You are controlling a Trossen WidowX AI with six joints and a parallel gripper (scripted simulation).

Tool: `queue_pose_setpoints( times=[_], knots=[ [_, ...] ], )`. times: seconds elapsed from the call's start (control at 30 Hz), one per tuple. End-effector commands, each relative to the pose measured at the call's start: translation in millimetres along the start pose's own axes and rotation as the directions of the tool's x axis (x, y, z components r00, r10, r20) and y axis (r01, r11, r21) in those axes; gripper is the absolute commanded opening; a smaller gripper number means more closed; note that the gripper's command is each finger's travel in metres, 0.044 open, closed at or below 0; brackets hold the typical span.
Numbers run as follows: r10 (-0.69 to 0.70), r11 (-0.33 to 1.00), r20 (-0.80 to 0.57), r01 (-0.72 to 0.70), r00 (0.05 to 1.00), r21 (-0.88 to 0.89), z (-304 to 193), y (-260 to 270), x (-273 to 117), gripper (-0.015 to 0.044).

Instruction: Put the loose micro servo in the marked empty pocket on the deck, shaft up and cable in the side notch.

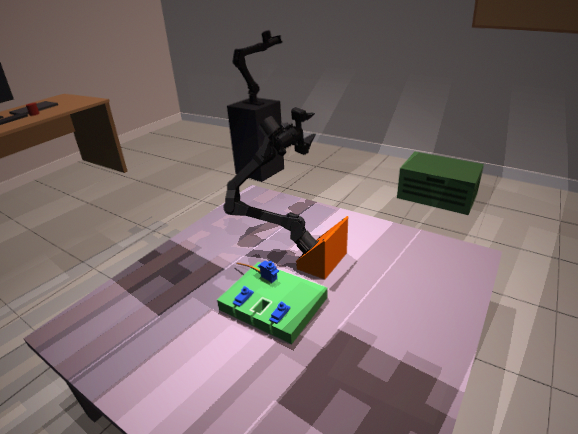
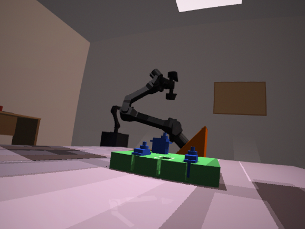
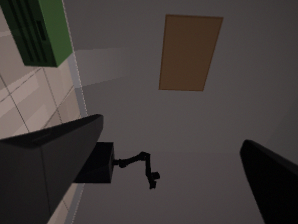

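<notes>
The black metal jaws (image 1: 308, 131) (image 2: 171, 85) are spread wide, nothing gripped. The upright blue box-shaped servo (image 1: 268, 271) (image 2: 160, 145) is placed well below them, on the near side.

Orange wedge (image 1: 336, 248) (image 2: 205, 142) — obstacle just beside the deck (image 1: 305, 295) (image 2: 200, 175).

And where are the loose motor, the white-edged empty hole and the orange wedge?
Loose motor (image 1: 268, 271) (image 2: 160, 145): top, exterior; body.
Empty hole (image 1: 261, 306) (image 2: 166, 158): top, exterior; opening.
Orange wedge (image 1: 336, 248) (image 2: 204, 143): top, exterior; side.
</notes>
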State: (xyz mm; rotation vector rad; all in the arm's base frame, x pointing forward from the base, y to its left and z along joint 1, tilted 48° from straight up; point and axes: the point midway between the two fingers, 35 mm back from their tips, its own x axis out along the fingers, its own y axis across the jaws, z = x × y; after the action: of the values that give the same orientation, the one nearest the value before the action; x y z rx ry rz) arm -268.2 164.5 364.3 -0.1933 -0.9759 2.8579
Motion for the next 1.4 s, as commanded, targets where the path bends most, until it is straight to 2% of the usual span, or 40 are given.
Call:
queue_pose_setpoints(
  times=[0.0,0.3,0.63,1.0,1.37],
  knots=[
    [-0.026,0.993,-0.079,0.035,0.997,0.114,-22.2,-6.9,-0.8,0.0440],
    [-0.080,0.938,-0.225,0.150,0.971,0.313,-62.4,-21.2,-11.2,0.0440],
    [-0.118,0.791,-0.403,0.331,0.908,0.515,-110.2,-32.9,-30.0,0.0440],
    [-0.129,0.545,-0.574,0.541,0.809,0.640,-157.4,-39.2,-57.6,0.0440],
    [-0.112,0.232,-0.729,0.731,0.675,0.642,-201.2,-39.5,-94.1,0.0440]
  ],
)
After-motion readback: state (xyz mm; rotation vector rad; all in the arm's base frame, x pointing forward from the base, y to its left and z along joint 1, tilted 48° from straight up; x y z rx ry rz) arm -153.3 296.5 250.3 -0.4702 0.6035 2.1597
